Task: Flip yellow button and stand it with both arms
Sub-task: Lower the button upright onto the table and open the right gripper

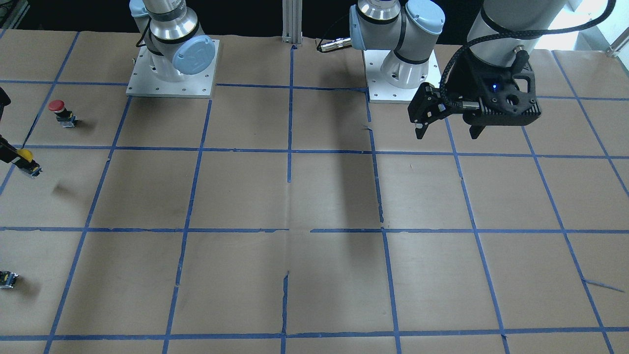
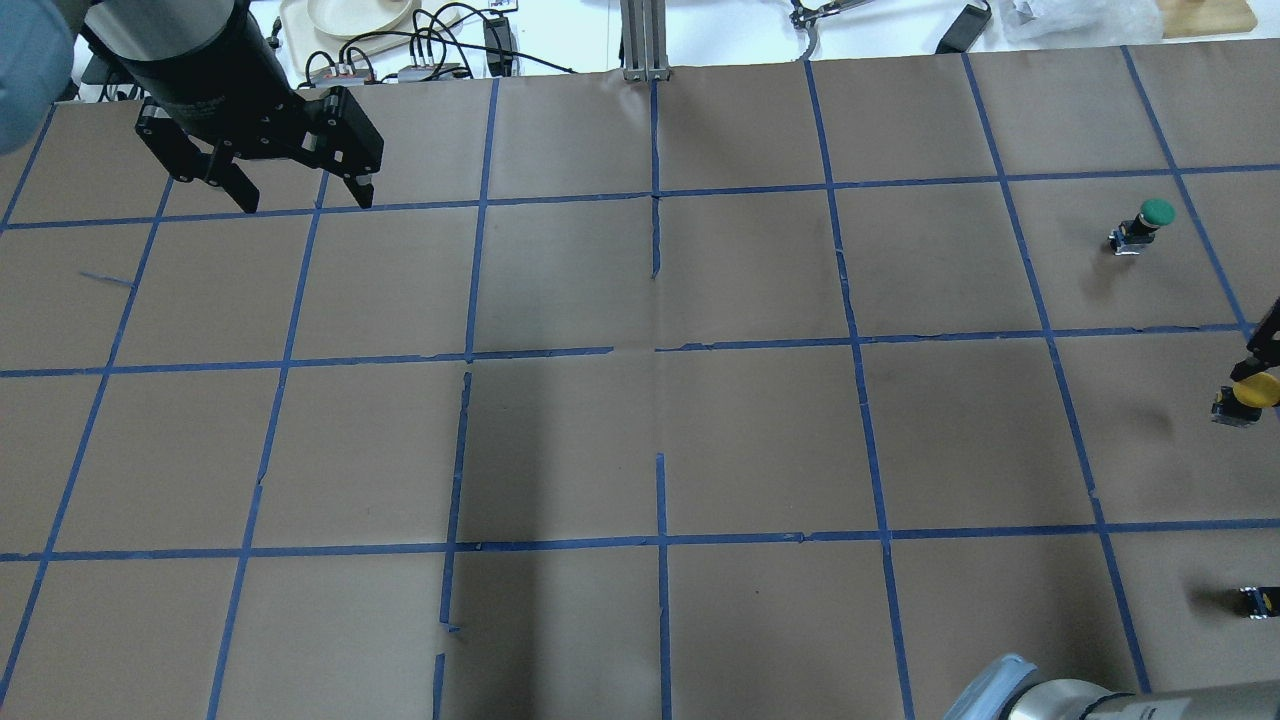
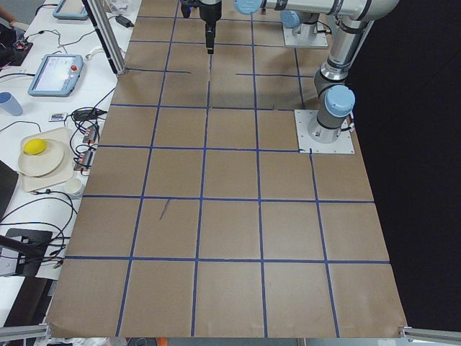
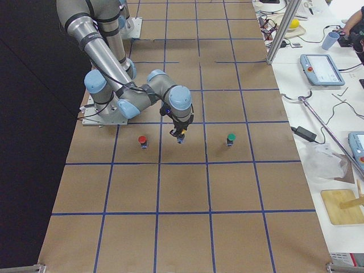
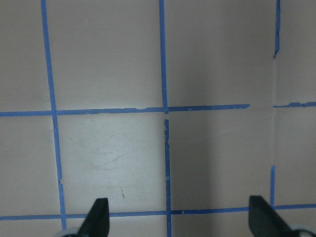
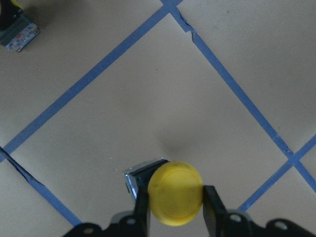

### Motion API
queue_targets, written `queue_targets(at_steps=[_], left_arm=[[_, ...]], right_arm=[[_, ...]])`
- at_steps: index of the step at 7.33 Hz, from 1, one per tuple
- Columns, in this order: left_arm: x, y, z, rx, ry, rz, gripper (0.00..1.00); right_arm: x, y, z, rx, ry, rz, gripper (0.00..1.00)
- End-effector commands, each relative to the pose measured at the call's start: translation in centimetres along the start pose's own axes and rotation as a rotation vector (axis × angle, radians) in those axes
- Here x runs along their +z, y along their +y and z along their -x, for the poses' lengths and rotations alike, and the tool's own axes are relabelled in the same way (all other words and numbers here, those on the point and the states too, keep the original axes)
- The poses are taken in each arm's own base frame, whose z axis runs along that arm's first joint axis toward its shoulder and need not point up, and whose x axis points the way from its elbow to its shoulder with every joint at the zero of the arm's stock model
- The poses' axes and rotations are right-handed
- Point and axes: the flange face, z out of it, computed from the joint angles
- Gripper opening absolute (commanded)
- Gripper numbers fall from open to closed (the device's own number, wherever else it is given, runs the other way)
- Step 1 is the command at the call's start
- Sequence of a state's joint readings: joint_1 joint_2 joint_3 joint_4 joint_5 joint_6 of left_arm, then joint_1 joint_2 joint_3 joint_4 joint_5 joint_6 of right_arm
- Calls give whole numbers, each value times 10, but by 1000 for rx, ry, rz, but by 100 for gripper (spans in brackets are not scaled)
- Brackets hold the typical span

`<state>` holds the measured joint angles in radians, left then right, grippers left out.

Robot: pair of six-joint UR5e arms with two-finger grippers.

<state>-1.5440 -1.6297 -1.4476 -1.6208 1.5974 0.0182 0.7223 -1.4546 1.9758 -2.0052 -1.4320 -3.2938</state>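
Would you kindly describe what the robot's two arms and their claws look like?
Both the left arm and the right arm are silver-grey tubes with pale blue joint caps, on pale square base plates. A braided black cable loops along the left wrist. The left claw is black with two fingers and a small blue light; the right claw shows two black fingers too.

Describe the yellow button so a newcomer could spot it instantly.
At the end of the table on the robot's right, three capped buttons line up. The yellow button is the middle one, held in the right gripper; the red button and green button stand free.
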Motion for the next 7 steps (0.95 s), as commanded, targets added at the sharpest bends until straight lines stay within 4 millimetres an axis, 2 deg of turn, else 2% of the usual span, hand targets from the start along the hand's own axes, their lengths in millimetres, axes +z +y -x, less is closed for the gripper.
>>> queue_targets(at_steps=[1,2,3,4,6,7], left_arm=[[-1,2,0,1,-9,7,100],[-1,3,-1,1,-10,5,100],[-6,7,-1,1,-12,-1,100],[-4,2,-1,2,-13,-2,100],[-8,5,-1,2,-13,-9,100],[-8,7,-1,1,-13,-6,100]], right_arm=[[11,2,1,-37,21,-26,24],[21,7,3,-110,27,-43,31],[25,7,4,-137,29,-53,27],[22,6,2,-151,28,-47,25],[21,6,2,-204,36,-73,35],[23,7,2,-207,39,-77,35]])
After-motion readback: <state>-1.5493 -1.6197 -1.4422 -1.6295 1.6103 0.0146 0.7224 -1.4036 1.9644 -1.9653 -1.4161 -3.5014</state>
